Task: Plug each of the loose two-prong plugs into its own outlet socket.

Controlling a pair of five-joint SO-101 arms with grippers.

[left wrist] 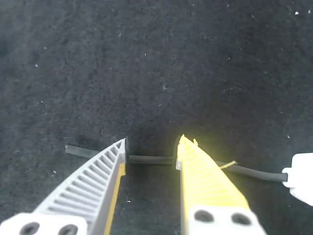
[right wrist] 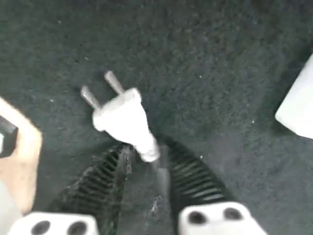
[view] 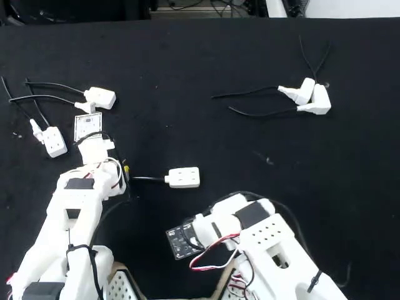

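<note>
The left gripper holds its fingers apart over the black worktop. A black cable crosses the gap between them, and its white outlet socket lies beyond the yellow finger. The right gripper is closing its fingers on the tail of a two-prong plug, whose prongs point away from them.

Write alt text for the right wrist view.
The right tool is closing on a white two-prong plug at its neck, with the prongs pointing away over the black table. A white block sits at one edge.
</note>
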